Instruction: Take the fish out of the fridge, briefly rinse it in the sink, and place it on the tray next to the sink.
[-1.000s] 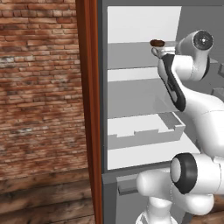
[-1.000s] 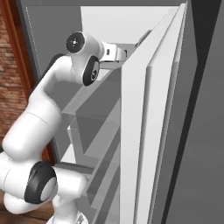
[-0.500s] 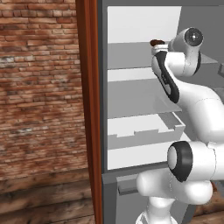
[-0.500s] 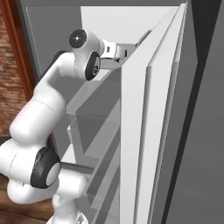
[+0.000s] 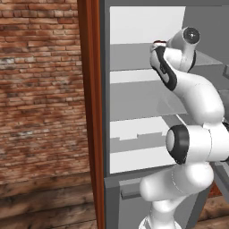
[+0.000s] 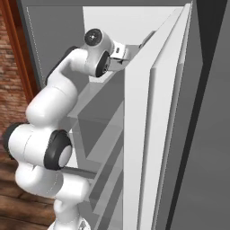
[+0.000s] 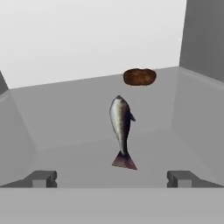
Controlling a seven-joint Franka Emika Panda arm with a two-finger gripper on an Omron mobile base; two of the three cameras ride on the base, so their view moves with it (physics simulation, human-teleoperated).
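Reaching into the open fridge (image 5: 134, 89), the fingers (image 7: 112, 178) stand wide and empty before the fish (image 7: 121, 127) lying on its shelf; grasping, rinsing and traying all remain.

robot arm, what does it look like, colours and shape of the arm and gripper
The arm is glossy white with rounded, bulbous links and black bands and caps at its joints. The gripper ends in two small, blocky grey finger tips. No cables are visible.
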